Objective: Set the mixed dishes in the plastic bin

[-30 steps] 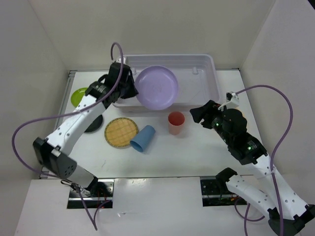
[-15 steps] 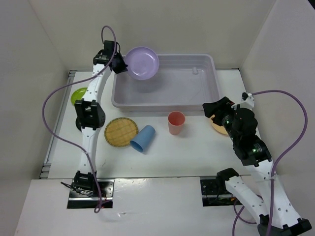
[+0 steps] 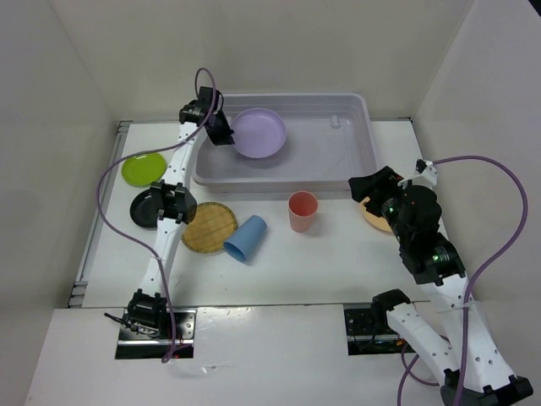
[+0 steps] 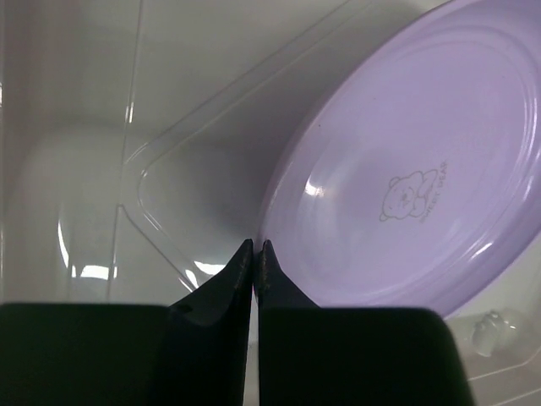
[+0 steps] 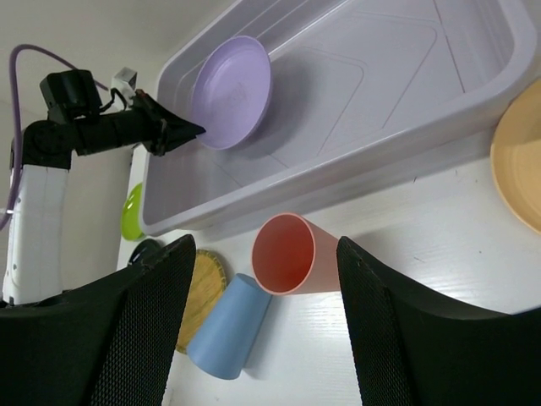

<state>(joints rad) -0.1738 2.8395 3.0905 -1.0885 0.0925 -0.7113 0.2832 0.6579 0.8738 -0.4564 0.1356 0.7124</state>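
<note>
Left pincer: closed to a sliver on the left rim of the lavender plate, gripping only its very edge.
Lavender plate: tilted inside the plastic bin, at its left end, upper middle of the top view. I cannot tell whether its low edge touches the floor.
Right pincer: wide open and empty, above the table at centre right.
Outside the bin: 6 dishes, namely lime green plate, black plate, woven tan plate, blue cup, salmon-red cup and orange-yellow plate.
Risk 1: so little rim is pinched that the plate may swivel or slip free.
Risk 2: released while tilted, it may land on edge and knock the bin wall.
Writing: a small bear emblem with tiny lettering on the plate, too small to read.
</note>
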